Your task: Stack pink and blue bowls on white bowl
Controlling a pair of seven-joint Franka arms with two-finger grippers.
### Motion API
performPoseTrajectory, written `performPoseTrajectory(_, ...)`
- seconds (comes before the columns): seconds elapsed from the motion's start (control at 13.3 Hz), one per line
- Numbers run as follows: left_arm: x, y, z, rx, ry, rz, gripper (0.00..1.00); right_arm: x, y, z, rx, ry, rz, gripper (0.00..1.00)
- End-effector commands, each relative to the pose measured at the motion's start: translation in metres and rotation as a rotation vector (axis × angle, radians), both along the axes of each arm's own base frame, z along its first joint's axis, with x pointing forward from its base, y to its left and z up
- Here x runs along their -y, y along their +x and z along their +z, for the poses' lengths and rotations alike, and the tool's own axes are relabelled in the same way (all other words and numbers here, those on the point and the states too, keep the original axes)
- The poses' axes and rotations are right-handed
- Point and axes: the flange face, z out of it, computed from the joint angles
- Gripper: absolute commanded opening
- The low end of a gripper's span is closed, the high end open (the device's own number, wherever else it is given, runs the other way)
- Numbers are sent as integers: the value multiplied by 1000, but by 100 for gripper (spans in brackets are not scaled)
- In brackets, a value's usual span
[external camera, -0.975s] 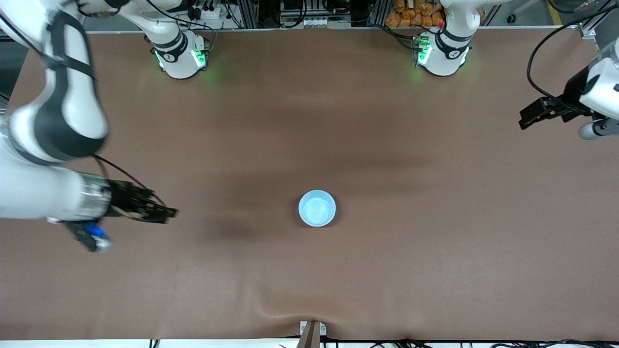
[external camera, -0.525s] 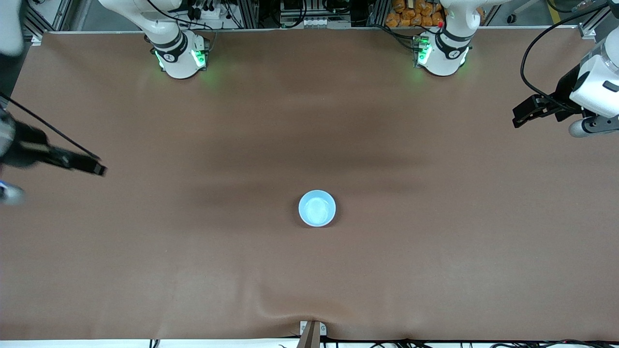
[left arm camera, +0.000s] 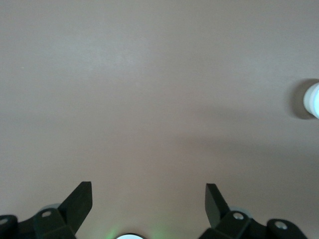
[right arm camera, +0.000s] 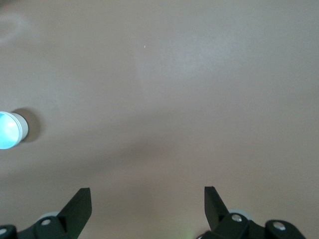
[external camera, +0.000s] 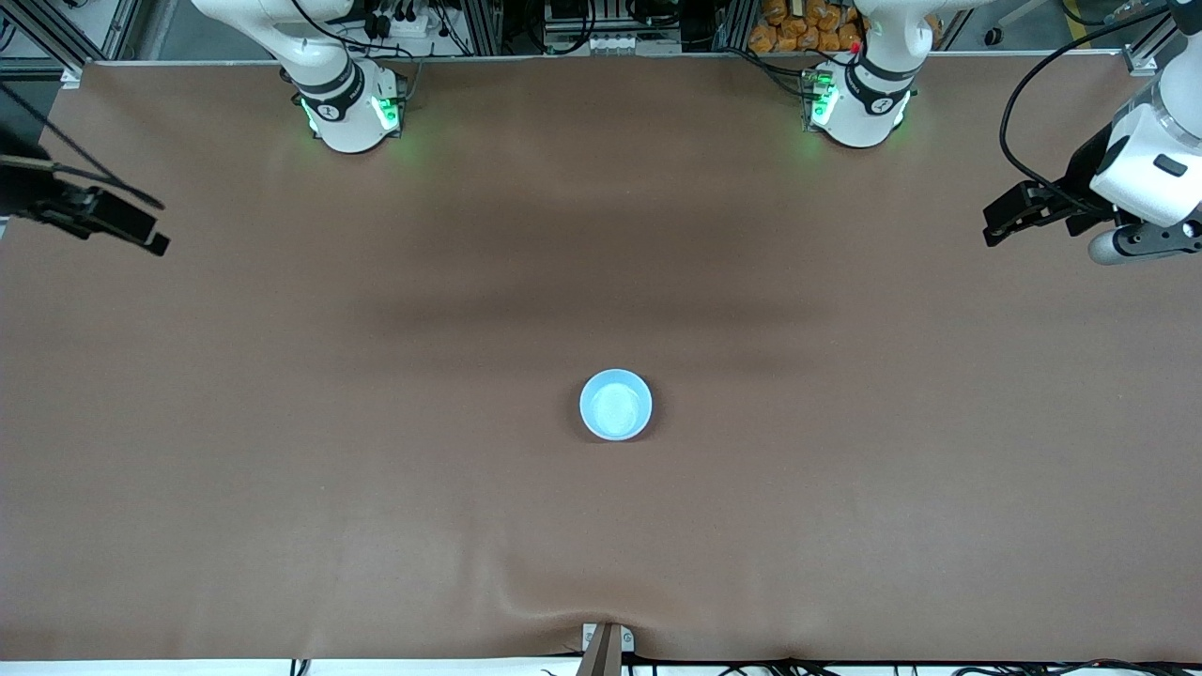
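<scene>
The light blue bowl (external camera: 615, 405) stands upright in the middle of the brown table. Only its blue inside shows from above. It also shows in the right wrist view (right arm camera: 9, 130), with a whitish outer wall below the blue inside, and at the edge of the left wrist view (left arm camera: 313, 99) as a whitish wall. I cannot make out a separate pink or white bowl. My right gripper (external camera: 141, 235) (right arm camera: 147, 196) is open and empty over the table's right-arm end. My left gripper (external camera: 997, 225) (left arm camera: 148, 191) is open and empty over the left-arm end.
The two arm bases (external camera: 349, 108) (external camera: 859, 103) stand along the table's edge farthest from the front camera. The brown cloth (external camera: 601, 563) has a wrinkle by a small clamp (external camera: 606, 643) at the nearest edge.
My right arm has swung away from the table's middle to its own end, with the gripper open. My left gripper has shifted slightly. The bowl has not moved.
</scene>
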Motion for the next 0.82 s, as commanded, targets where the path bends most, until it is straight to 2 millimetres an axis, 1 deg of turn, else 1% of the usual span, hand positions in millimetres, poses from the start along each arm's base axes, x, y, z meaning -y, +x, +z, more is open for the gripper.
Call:
performPoseTrajectory(0.0, 0, -7, 9, 12, -25, -16, 100, -17, -18, -5, 14, -35, 48, 100)
performPoseTrajectory(0.15, -1, -8, 7, 1, -26, -54, 100, -11, -14, -1, 23, -37, 41, 100)
performPoseTrajectory(0.22, -3, -8, 7, 2, -29, -96, 100, -9, -13, 7, 40, -39, 44, 100)
performPoseTrajectory(0.3, -5, -8, 7, -1, -30, -127, 100, -9, -9, 10, 46, -41, 47, 100)
performPoseTrajectory(0.45, -7, -8, 7, -3, -31, -137, 100, -5, -5, 15, 56, -67, 45, 100)
performPoseTrajectory(0.75, -7, -7, 9, 1, -22, -135, 100, -5, -3, 13, 51, -71, 71, 100)
